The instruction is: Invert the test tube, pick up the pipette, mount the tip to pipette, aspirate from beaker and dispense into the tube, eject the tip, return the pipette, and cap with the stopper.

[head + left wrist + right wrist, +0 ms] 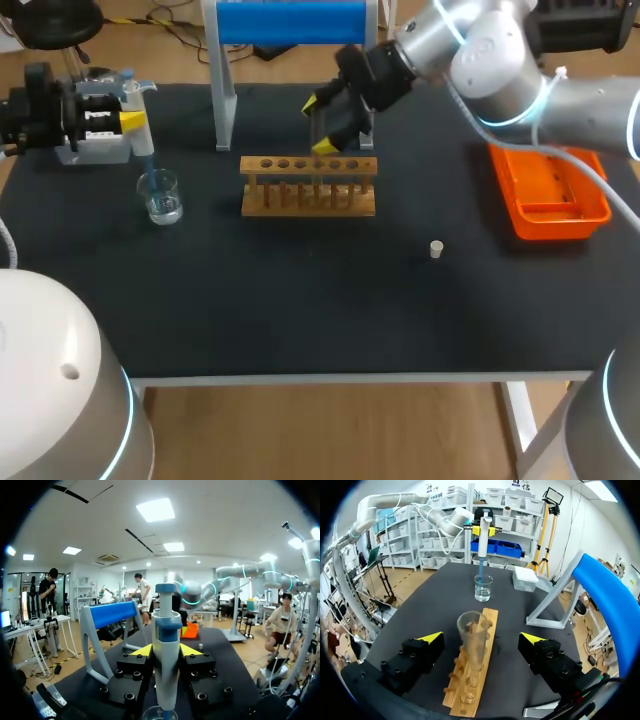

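Observation:
My left gripper (127,120) (165,650) is shut on the blue-and-white pipette (133,100) (166,660), holding it upright. The pipette's tip reaches down into the glass beaker (161,196) (483,587), which holds clear liquid. A wooden tube rack (308,186) (470,690) stands mid-table. A clear test tube (472,637) stands in it, mouth up. My right gripper (320,125) (481,638) hangs over the rack, open, its fingers wide on either side of the tube without touching it. The small white stopper (436,249) lies on the mat right of the rack.
A blue-topped pipette stand (290,22) rises behind the rack. An orange tray (548,190) sits at the right edge. A white box (525,578) rests near the beaker, under my left arm.

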